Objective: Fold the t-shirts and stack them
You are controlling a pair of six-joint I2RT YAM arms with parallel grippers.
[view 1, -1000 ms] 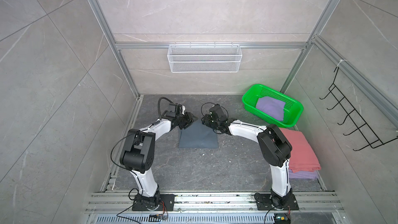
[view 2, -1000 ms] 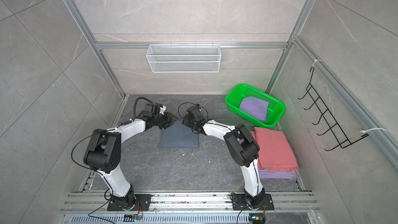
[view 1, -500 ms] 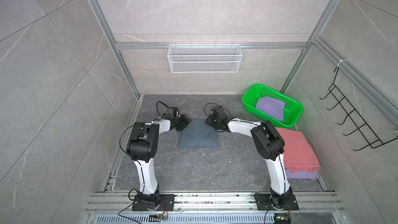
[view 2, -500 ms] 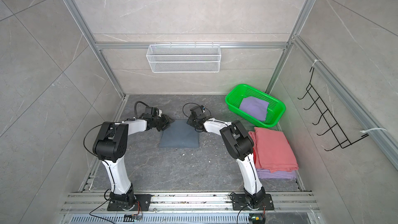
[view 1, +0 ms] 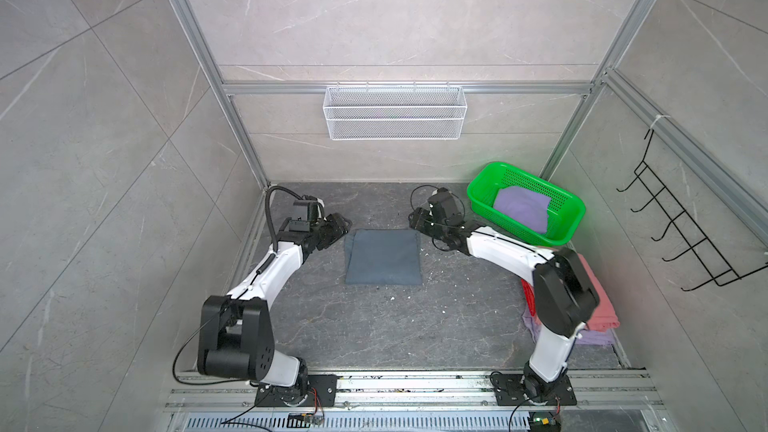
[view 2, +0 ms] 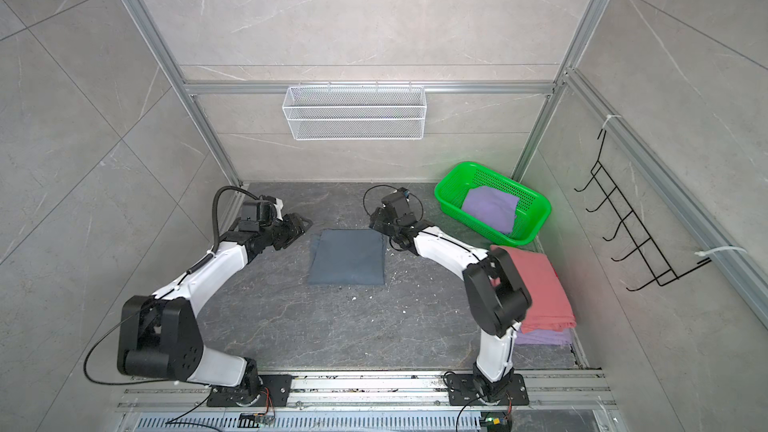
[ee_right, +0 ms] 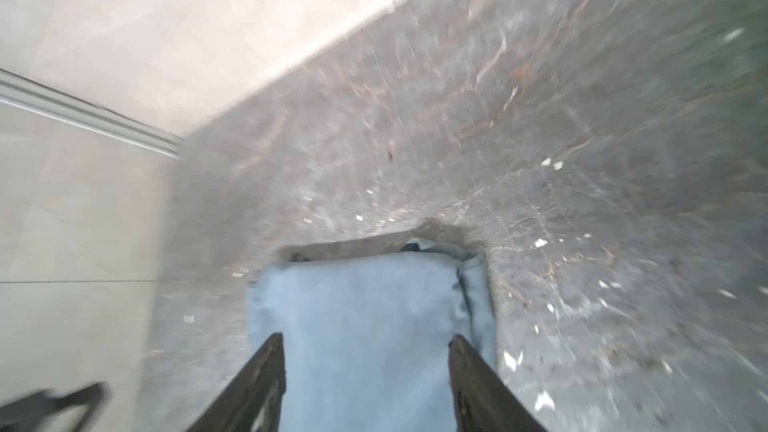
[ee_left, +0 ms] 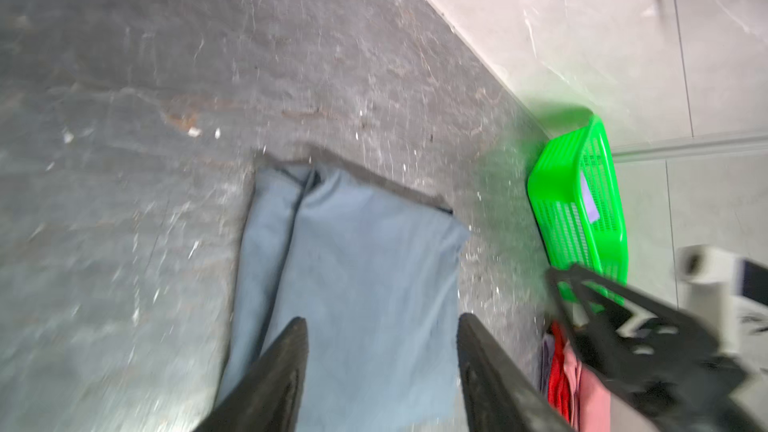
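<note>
The blue-grey shirt [view 1: 382,257] [view 2: 348,257] lies folded into a neat rectangle, flat on the dark surface [view 1: 374,326] about midway between the two arms.

Both arms reach forward low from their bases, elbows bent outward and forearms angled in toward the shirt's far edge. The left end effector [view 1: 341,226] [view 2: 302,224] sits just beside the far left corner, pointing inward. The right end effector [view 1: 415,218] [view 2: 376,218] sits just beside the far right corner, pointing toward the left one.

In the left wrist view, the left end effector [ee_left: 380,322] is released: its jaws stand apart with nothing between them and the shirt lies beyond them. The right end effector [ee_right: 365,338] is the same, spread and holding nothing. Both wrist views are blurred, so I cannot tell whether either fingertip grazes the cloth; in both top views they look clear of it.

At the far right stands a green basket [view 1: 509,222] holding a lavender shirt [view 1: 521,209]. Near the right arm's base, a folded pink shirt [view 2: 540,288] rests on a lower lavender shirt [view 2: 544,337].
</note>
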